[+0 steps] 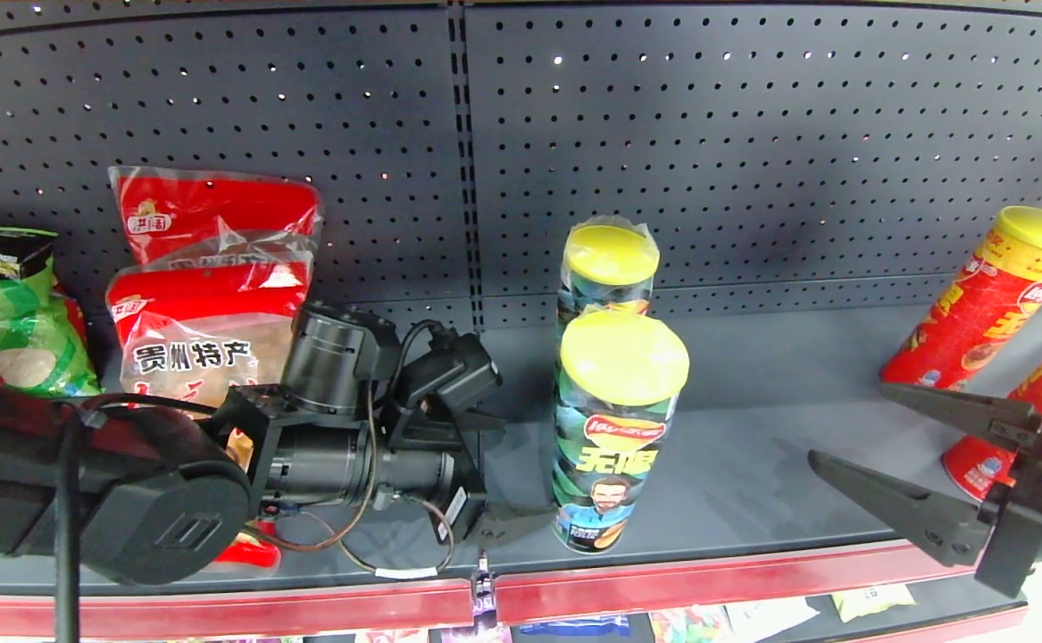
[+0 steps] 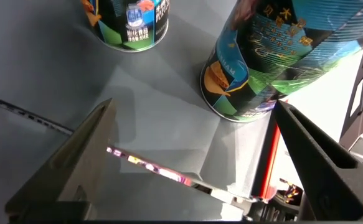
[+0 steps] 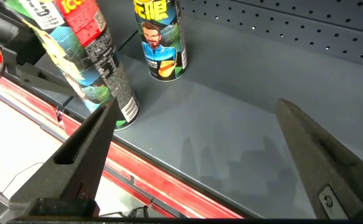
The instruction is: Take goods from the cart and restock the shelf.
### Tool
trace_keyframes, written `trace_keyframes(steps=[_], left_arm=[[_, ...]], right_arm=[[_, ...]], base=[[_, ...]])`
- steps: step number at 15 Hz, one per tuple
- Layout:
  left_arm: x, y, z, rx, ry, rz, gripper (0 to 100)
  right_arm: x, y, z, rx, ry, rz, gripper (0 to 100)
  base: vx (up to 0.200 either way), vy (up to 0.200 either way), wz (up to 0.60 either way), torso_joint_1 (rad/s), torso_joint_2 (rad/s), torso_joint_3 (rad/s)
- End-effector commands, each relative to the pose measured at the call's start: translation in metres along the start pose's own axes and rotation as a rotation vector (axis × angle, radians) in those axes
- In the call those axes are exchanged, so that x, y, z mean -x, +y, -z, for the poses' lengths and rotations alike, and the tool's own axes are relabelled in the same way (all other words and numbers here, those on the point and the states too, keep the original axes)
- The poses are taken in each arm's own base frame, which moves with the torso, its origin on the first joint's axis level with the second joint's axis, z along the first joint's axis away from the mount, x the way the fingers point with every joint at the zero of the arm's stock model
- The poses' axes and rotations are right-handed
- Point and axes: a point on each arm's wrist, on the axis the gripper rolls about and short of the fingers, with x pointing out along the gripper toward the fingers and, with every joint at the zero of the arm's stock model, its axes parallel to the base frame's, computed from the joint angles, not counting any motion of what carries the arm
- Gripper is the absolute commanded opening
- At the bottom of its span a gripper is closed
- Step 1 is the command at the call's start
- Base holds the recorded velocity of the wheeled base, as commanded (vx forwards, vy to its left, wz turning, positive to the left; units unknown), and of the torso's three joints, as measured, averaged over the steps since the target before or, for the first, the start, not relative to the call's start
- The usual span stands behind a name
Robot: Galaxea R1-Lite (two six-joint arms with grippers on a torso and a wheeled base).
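Easing the released, empty left gripper (image 2: 195, 106) straight back from the front can (image 1: 619, 429), upright near the shelf (image 1: 753, 482) edge at frame centre before 1 rear can (image 1: 608, 268), should keep it standing; the right gripper (image 1: 846, 421) at lower right gapes empty too.

Matte black throughout. Thick, tubular left arm (image 1: 128, 482), capped by a round joint cover (image 1: 168, 527) with a small rectangular recess. Farther right, a dark grey cylindrical housing (image 1: 333, 357) and a boxy black camera block (image 1: 449, 371) on an angular bracket. Beneath, thin brown and black cables (image 1: 364, 527) in loose loops, one tagged with a white label (image 1: 404, 572). On the left gripper (image 2: 195, 104), flat wedge-shaped fingers (image 2: 88, 162) tapering to blunt tips. Same build on the right gripper (image 1: 846, 421): long, pointed, black, with small screws (image 1: 931, 538) near the base of the near finger.
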Motion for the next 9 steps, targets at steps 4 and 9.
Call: trace_keyframes(steps=[4,9], left_arm=[[-0.0023,0.0002,0.0012,0.002,0.005,0.003,100],[-0.0045,-0.0025,0.0007,-0.003,0.007,0.013,100]], right_arm=[[-0.0012,-0.0003,0.0006,-0.002,0.005,0.002,100],[-0.0015,-0.0004,0.0008,-0.002,0.007,0.002,100]], base=[[0.000,0.000,0.00,0.000,0.00,0.000],[0.000,0.000,0.00,0.000,0.00,0.000]])
